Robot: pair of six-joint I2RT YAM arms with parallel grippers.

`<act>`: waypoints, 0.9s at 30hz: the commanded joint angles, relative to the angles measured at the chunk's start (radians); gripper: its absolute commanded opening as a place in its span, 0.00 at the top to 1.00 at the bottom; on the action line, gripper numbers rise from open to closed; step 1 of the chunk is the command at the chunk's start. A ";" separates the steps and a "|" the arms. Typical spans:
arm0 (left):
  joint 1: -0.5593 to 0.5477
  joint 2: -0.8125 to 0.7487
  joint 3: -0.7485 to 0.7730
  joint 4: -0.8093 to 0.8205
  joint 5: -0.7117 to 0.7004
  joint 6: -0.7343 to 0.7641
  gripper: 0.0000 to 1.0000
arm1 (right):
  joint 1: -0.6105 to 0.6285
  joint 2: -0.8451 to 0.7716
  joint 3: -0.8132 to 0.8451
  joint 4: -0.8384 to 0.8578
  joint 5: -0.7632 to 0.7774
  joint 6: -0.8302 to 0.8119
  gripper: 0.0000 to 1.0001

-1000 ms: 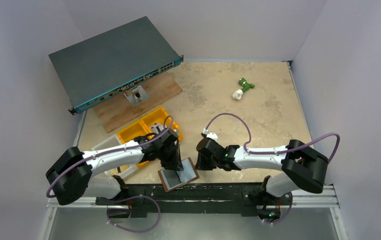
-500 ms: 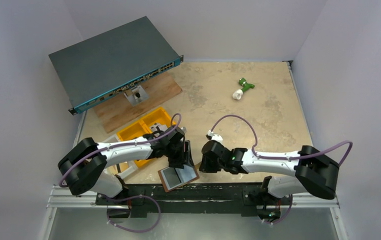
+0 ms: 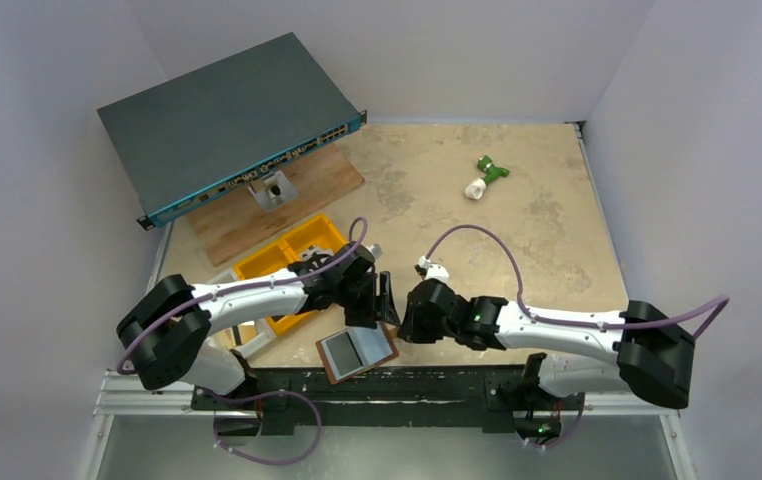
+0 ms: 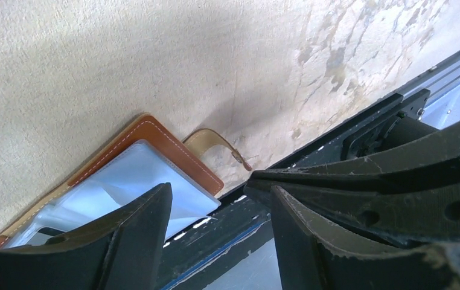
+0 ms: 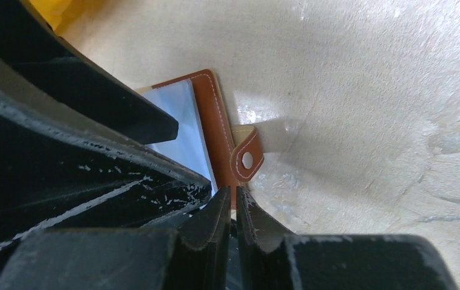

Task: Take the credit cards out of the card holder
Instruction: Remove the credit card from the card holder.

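The card holder [image 3: 382,352] lies open at the table's near edge, a brown wallet with its snap tab [image 5: 247,159] sticking out to the right. Pale grey-blue plastic sleeves [image 3: 351,348] lie in its lining; they also show in the left wrist view [image 4: 125,181] and the right wrist view [image 5: 182,130]. My left gripper [image 3: 385,305] hangs open and empty just above and beyond the wallet's [image 4: 167,142] right end. My right gripper [image 3: 404,324] is shut, its fingertips [image 5: 218,208] just above the wallet's [image 5: 212,115] brown right edge near the tab.
A yellow bin [image 3: 292,262] and a white frame [image 3: 219,290] sit left of the wallet. A network switch [image 3: 227,120] rests on a wooden board [image 3: 287,200] at the back left. A green and white object [image 3: 485,176] lies far right. The black rail [image 3: 397,385] borders the near edge.
My left gripper has lifted off the wallet's inside and moved up and to the right, open. My right gripper has risen slightly by the wallet's corner. The wallet has stayed put.
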 commanded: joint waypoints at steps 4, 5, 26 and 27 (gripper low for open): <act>-0.004 -0.072 0.090 -0.081 -0.040 0.058 0.39 | 0.020 -0.068 0.057 0.009 0.041 -0.032 0.90; -0.004 -0.089 0.100 -0.107 -0.057 0.070 0.38 | 0.025 -0.074 0.057 0.015 0.039 -0.039 0.90; 0.043 -0.594 -0.198 -0.482 -0.254 -0.070 0.56 | 0.134 0.274 0.253 0.151 -0.104 -0.162 0.66; 0.043 -0.597 -0.210 -0.477 -0.254 -0.076 0.62 | 0.134 0.289 0.252 0.160 -0.112 -0.146 0.67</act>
